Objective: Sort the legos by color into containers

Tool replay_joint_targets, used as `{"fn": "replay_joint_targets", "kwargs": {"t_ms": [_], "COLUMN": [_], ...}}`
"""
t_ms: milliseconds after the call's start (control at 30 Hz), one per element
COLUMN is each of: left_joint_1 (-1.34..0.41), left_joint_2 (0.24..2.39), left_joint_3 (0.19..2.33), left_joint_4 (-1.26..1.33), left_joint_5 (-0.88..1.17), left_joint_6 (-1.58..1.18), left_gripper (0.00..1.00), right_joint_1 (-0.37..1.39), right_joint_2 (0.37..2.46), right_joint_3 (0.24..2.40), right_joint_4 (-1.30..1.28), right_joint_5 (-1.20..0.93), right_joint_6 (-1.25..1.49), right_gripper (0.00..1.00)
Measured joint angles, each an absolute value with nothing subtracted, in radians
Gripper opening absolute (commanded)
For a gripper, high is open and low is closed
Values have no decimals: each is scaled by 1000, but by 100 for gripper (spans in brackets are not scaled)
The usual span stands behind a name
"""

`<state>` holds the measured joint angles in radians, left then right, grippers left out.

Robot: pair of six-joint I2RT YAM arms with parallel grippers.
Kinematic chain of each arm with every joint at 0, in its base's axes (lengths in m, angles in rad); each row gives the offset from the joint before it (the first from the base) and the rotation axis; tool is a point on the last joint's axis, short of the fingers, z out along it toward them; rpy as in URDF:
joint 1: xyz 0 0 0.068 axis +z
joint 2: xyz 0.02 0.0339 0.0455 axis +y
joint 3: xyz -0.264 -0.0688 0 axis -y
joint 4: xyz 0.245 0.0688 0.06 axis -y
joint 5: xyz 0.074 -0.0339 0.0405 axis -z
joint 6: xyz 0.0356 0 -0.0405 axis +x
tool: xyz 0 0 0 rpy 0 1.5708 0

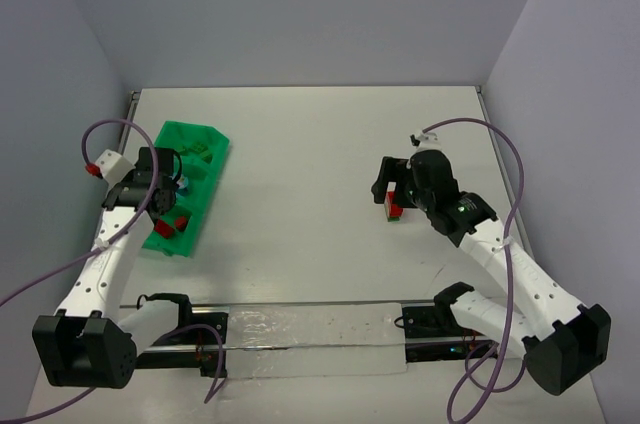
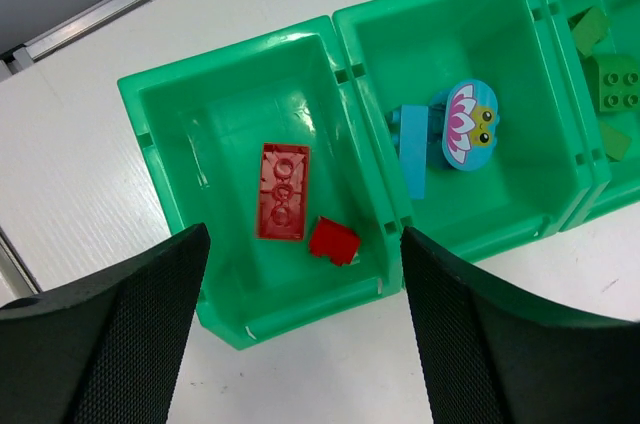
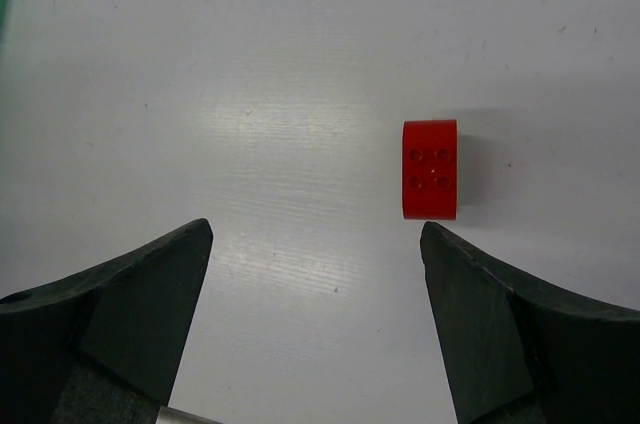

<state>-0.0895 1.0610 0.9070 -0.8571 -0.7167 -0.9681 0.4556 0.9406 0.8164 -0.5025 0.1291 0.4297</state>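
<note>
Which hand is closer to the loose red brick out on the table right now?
Right. The right hand is open right over the red brick, which lies beside one fingertip. The left hand is across the table, open over the green tray.

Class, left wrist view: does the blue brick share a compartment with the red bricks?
No, the blue brick lies in the next compartment, not with the red bricks.

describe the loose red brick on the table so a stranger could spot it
Find the long green tray on the left of the table, then look across to the right gripper, open above the bare surface. The red brick lies just ahead of its fingertips, a four-stud block, the only brick outside the tray.
</note>
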Motion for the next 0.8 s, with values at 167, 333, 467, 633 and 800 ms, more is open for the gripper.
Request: {"fn": "replay_joint_targets", "kwargs": {"t_ms": [167, 333, 467, 633, 800], "left_joint_1": [-89, -114, -273, -509, -649], "left_joint_2": [1044, 1021, 1034, 1136, 1251], "left_joint_3": [907, 915, 976, 1108, 1155], "left_joint_4": [-855, -839, -817, -802, -768], "left_joint_5": [-699, -643, -607, -581, -527], "left_joint_6": [-952, -884, -843, -829, -825], "left_gripper": [86, 98, 99, 99, 99], "right_joint_1": [441, 430, 427, 425, 424], "right_joint_2": [947, 961, 1005, 1098, 1171], "right_joint_3": [812, 809, 792, 779, 779], "right_joint_4": [-502, -501, -486, -481, -472], "right_joint_5": [129, 130, 138, 171, 224], "right_joint_6": [429, 429, 434, 447, 452], "right_gripper": [92, 92, 92, 91, 88]}}
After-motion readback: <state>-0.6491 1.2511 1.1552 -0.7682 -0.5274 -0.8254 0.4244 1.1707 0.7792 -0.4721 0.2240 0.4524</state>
